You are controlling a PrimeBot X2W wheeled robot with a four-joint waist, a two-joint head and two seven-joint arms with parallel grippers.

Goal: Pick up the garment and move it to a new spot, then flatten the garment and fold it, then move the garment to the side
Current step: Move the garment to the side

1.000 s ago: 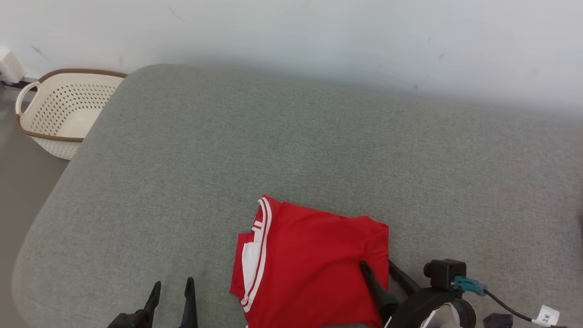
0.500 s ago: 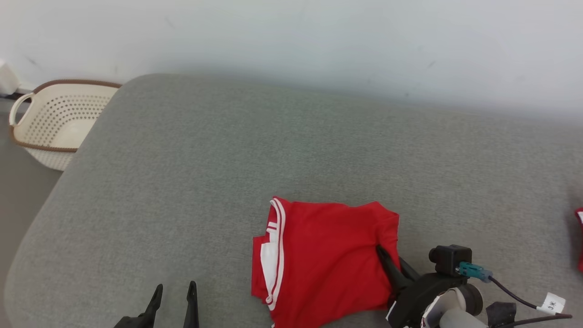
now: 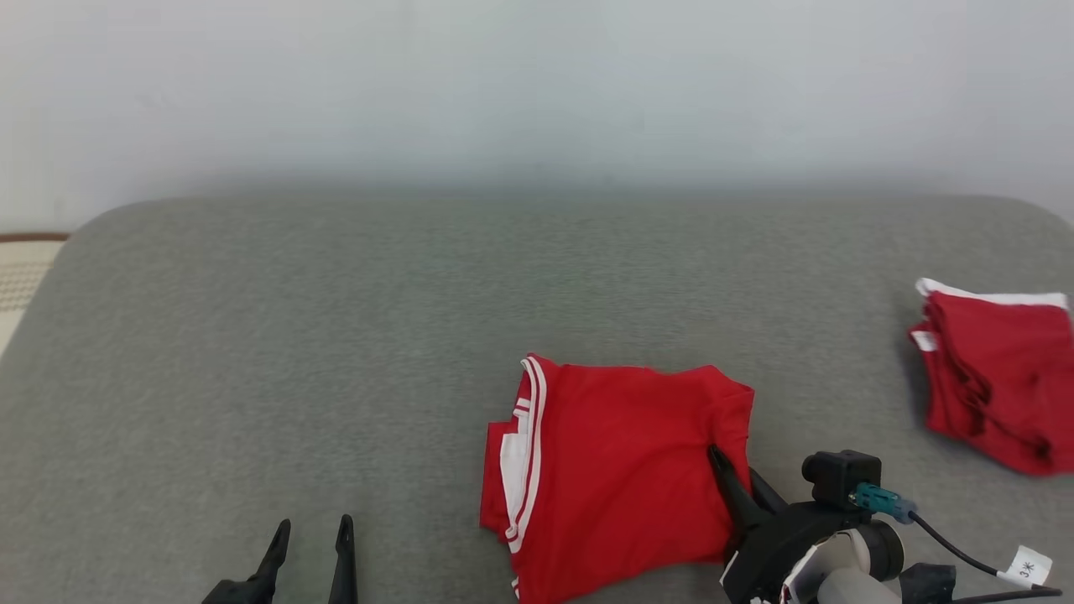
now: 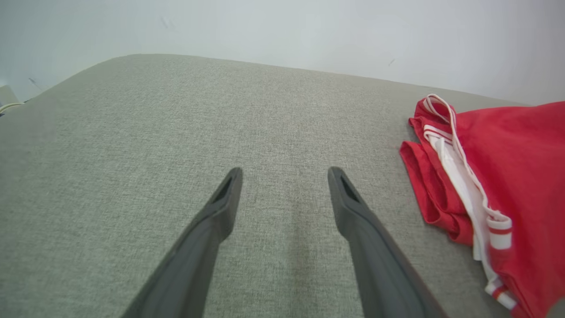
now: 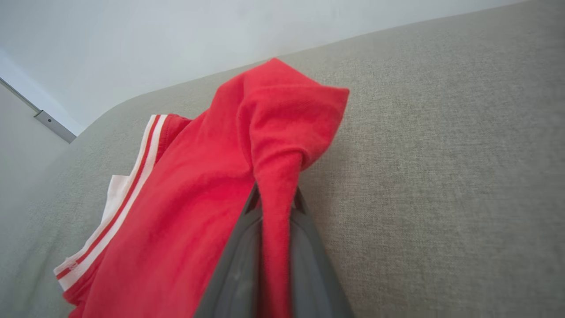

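The folded red garment with white-striped trim lies on the grey cushioned surface, near the front and right of centre. My right gripper is shut on the garment's right edge; in the right wrist view the red cloth is pinched into a ridge between the two dark fingers. My left gripper stands open at the lower left, above bare cushion, well left of the garment.
A second folded red garment with white trim lies at the far right of the cushion. The rim of a cream perforated basket peeks in at the left edge. A pale wall runs behind.
My right gripper has shut on the garment's right edge, bunching the cloth. The head camera has swung right, bringing the second red garment into view and pushing the basket almost out.
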